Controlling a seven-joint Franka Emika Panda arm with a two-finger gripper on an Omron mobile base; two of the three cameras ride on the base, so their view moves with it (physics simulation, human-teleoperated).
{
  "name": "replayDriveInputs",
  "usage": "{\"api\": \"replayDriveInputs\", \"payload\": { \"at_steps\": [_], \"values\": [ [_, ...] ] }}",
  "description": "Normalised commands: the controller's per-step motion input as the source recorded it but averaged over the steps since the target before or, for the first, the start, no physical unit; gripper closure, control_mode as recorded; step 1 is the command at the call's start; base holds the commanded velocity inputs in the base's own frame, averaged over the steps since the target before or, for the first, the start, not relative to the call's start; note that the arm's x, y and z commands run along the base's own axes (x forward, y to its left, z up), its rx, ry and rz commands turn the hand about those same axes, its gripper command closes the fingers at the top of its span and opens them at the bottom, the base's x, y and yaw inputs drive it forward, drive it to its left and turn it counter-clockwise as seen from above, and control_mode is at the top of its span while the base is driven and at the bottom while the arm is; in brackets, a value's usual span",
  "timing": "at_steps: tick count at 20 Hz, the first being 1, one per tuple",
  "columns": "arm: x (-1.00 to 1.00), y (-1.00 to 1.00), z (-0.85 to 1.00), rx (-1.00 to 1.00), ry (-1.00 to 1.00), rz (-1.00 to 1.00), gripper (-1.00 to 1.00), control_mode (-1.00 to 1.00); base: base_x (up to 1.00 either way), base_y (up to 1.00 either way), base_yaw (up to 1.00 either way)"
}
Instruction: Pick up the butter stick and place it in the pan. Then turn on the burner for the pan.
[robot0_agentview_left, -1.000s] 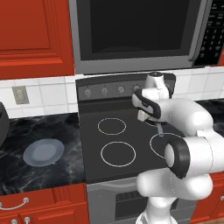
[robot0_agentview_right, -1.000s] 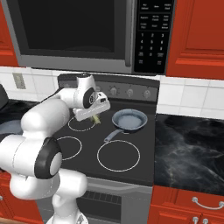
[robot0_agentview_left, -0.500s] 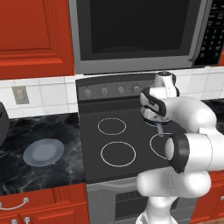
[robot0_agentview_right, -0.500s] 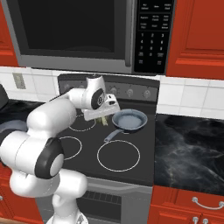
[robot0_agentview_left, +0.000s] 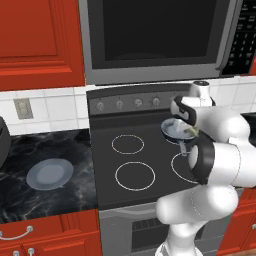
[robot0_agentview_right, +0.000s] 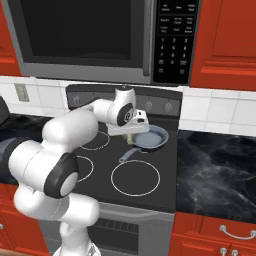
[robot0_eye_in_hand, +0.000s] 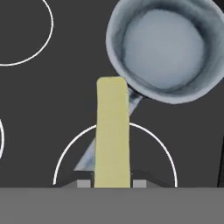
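Currently the gripper (robot0_eye_in_hand: 112, 183) is clamping the butter stick (robot0_eye_in_hand: 112, 135) between its two fingertips, and the stick is projecting from the bottom centre of the hand view straight up the frame, its long axis running vertically there. The pan (robot0_eye_in_hand: 164, 48) is lying in the upper right of that frame, so the bowl is sitting up and to the right of the stick's free end; the stick is overlapping the pan's handle (robot0_eye_in_hand: 94, 151) rather than the bowl. By judgement, the coming move is calling for a shift toward the upper right until the stick is hanging over the bowl.

Count: one butter stick, one pan (robot0_agentview_right: 150, 139), one plate (robot0_agentview_left: 50, 174) on the counter at the lower left of the left base view, and four burner rings on the stove (robot0_agentview_left: 107, 187).
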Motion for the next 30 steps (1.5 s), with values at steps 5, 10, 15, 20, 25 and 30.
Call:
{"api": "replayDriveInputs", "payload": {
  "at_steps": [5, 10, 15, 20, 25, 30],
  "values": [
    [0.21, -0.27, 0.0, 0.04, 0.0, -0.13, 1.0, -1.0, 0.0, 0.0, 0.0],
    [0.17, -0.18, -0.05, 0.0, 0.0, -0.09, 1.0, -1.0, 0.0, 0.0, 0.0],
    [0.05, -0.11, -0.22, 0.0, 0.0, -0.06, 1.0, -1.0, 0.0, 0.0, 0.0],
    [0.02, -0.07, -0.23, 0.0, 0.0, -0.06, 1.0, -1.0, 0.0, 0.0, 0.0],
    [0.09, -0.07, -0.05, 0.0, 0.0, -0.06, 1.0, -1.0, 0.0, 0.0, 0.0],
    [0.18, -0.07, 0.0, 0.0, 0.0, -0.05, 1.0, -1.0, 0.0, 0.0, 0.0]
  ]
}}
